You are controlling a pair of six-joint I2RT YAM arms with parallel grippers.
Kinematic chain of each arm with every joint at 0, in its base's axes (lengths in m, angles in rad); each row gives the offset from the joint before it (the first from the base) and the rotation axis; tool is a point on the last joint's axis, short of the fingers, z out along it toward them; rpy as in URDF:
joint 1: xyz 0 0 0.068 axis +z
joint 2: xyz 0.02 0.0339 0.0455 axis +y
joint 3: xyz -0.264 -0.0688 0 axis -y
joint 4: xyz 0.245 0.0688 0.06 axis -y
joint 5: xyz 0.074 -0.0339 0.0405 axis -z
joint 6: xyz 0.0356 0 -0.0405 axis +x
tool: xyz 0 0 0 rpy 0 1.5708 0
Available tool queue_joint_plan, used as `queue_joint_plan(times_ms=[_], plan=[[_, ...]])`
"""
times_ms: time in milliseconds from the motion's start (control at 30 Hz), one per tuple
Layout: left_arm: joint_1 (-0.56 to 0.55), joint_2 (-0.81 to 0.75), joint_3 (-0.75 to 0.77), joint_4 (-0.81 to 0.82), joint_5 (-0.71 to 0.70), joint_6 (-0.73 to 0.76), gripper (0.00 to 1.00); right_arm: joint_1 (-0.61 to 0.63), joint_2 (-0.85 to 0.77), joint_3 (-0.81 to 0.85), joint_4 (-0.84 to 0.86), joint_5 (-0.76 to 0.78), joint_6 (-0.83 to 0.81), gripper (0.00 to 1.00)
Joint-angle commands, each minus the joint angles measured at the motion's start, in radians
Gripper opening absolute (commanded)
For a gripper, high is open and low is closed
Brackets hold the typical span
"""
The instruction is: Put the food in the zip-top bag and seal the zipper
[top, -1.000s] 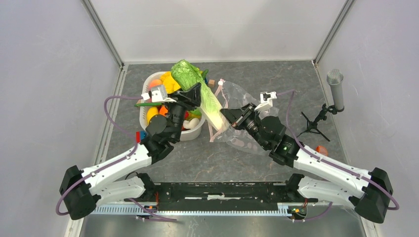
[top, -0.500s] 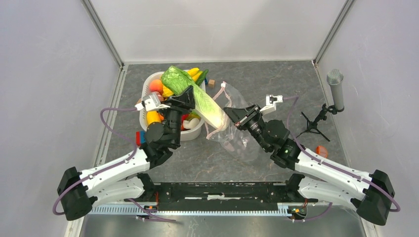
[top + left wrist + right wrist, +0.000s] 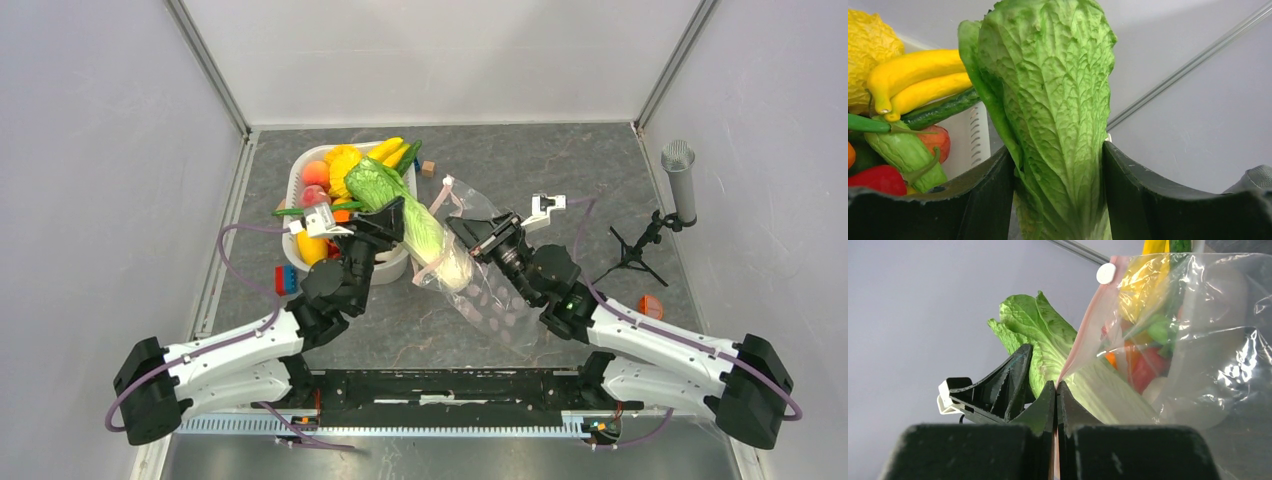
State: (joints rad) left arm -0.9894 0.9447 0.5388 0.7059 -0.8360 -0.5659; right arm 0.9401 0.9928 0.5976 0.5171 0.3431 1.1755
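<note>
The left gripper (image 3: 392, 212) is pinching the napa cabbage (image 3: 415, 225) across its middle. In the left wrist view, its two black fingers (image 3: 983, 200) press on either side of the ribbed stalk. The cabbage is moulded plastic, with a crinkled, veined bright green leafy head that fades to a smooth white base. It lies aslant, with the leafy end far and left over the white plastic tub (image 3: 296, 185) and the white base near and right.

The base sits in the mouth of the zip-top bag (image 3: 495, 300), a clear, crinkly, glossy film lying right of the tub. In the right wrist view the pale stalk shows through the film (image 3: 1198, 340), with blurred red, orange and yellow shapes behind it.

The right gripper (image 3: 462, 228) has its black fingers pressed together on the zipper (image 3: 1080, 340). This thin pink strip rises to a small white round tab (image 3: 1106, 273).

The tub has a slotted wall and holds the rest of the food:
- smooth curved yellow bananas (image 3: 918, 80)
- a pebbly yellow fruit (image 3: 873, 45)
- a glossy red pepper (image 3: 878, 180)
- a slim green chilli (image 3: 868, 124)

A small wooden block (image 3: 428, 168) lies on the mottled grey table (image 3: 400, 330) beyond the bag. A blue and red block (image 3: 285, 279) lies near the tub's left side.
</note>
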Motion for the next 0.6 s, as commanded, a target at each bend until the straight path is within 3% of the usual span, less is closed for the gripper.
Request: queue_joint_plan(times_ms=[0,100,233,367,433,567], plan=[[-0.013,-0.030,0.027,-0.029,0.009,-0.097,0.16,-0.004,0.013,-0.017,0.139,-0.006,0.052,0.00],[-0.014,-0.028,0.041,-0.052,0.081,-0.112,0.21,-0.004,0.024,0.007,0.118,-0.013,0.029,0.00],[-0.013,-0.038,0.134,-0.233,0.146,-0.105,0.34,-0.004,0.023,0.007,0.086,0.000,-0.035,0.00],[-0.003,-0.073,0.175,-0.348,0.121,-0.131,0.29,-0.005,0.012,0.006,0.130,-0.038,-0.198,0.00],[0.007,-0.094,0.203,-0.413,0.128,-0.159,0.29,-0.004,0.009,-0.008,0.192,-0.069,-0.295,0.00],[0.014,-0.091,0.230,-0.446,0.182,-0.228,0.29,0.000,0.019,-0.114,0.477,-0.174,-0.497,0.00]])
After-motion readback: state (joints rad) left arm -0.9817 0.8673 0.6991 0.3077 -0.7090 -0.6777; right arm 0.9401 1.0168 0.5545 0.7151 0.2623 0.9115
